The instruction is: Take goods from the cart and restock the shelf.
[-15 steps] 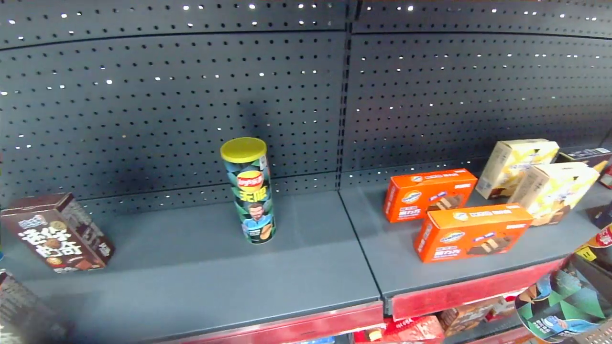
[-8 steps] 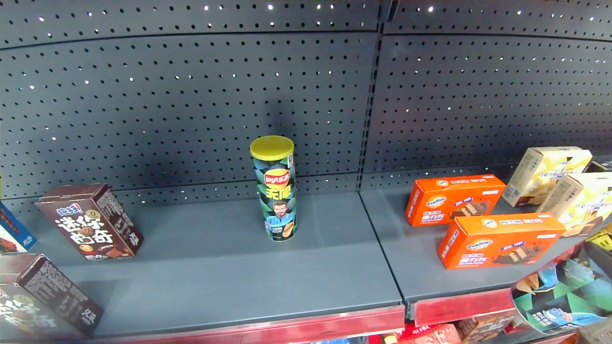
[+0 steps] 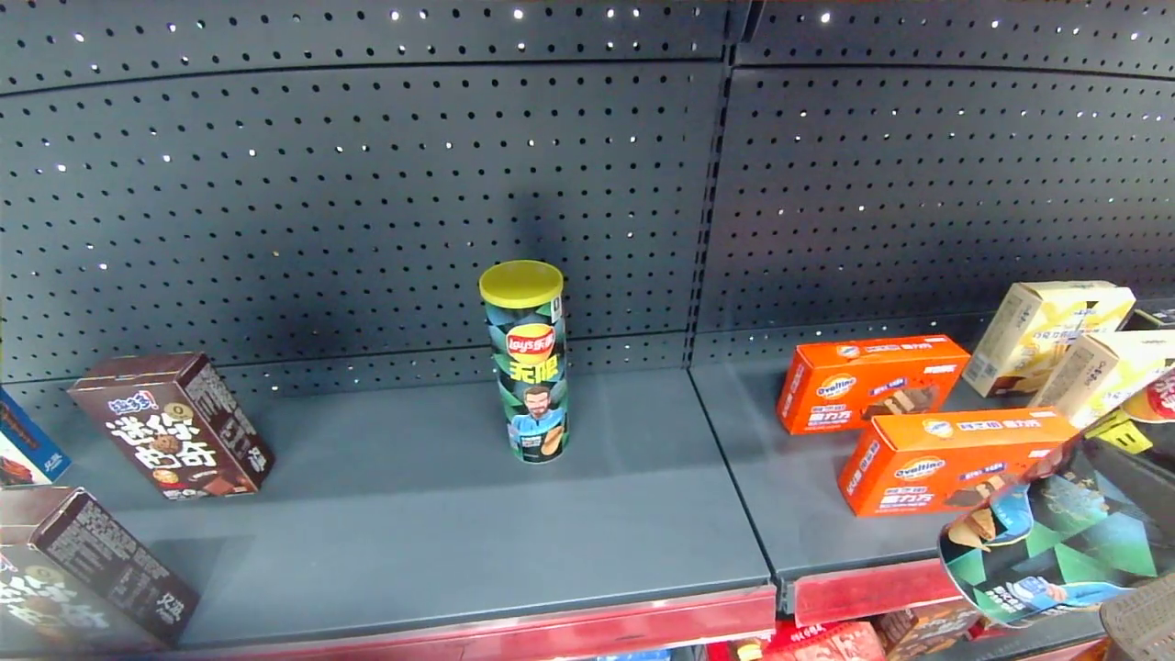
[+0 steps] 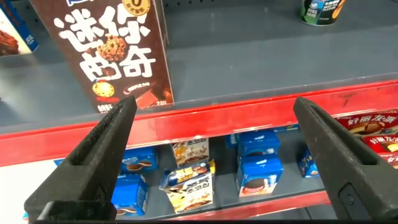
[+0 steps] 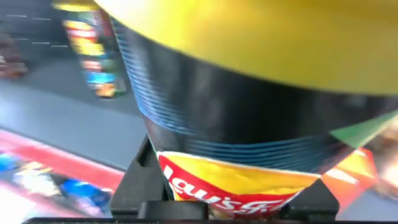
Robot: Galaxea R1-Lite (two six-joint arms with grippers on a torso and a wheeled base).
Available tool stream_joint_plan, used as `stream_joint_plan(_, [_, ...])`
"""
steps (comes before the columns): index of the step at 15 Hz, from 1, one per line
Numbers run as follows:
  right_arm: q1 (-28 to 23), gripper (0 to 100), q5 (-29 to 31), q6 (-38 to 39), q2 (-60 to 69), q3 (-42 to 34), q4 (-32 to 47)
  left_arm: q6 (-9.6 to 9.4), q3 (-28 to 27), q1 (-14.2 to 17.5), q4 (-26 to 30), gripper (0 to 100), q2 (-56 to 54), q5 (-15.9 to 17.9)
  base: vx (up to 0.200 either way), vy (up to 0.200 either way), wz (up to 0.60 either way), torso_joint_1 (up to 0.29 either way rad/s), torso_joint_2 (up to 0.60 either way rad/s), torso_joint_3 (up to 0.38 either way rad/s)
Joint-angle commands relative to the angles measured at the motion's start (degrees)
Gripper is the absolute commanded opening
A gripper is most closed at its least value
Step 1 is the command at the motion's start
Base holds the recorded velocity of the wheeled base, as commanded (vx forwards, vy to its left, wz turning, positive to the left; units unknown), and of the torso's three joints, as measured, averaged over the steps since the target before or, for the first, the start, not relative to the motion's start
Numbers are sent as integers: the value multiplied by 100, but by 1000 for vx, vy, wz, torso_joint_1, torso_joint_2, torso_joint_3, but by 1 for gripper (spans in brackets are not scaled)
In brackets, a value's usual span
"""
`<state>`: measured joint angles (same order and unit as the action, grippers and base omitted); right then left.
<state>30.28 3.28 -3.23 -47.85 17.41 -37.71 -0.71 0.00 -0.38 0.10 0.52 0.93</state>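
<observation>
Soft light, faint shadows, bowed edges

The held can [image 3: 1056,542] runs off the head view's right edge; at the right wrist it is blurred, lid cropped. A brown box [image 3: 101,569] and a blue box [image 3: 23,450] are cut off at left.

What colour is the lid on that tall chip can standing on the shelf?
Yellow lid on the chip can; clearest in the head view.
</observation>
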Motion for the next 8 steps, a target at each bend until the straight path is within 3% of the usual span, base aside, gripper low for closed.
stream_joint_plan(1, [153, 0, -91, 112, -480, 413, -35, 0, 0, 3, -1, 100, 9, -5, 0, 0, 0, 0, 0, 0])
stream_joint_plan(8, [180, 0, -583, -345, -568, 667, 413, 0, 0, 3, -1, 100, 9, -5, 0, 0, 0, 0, 0, 0])
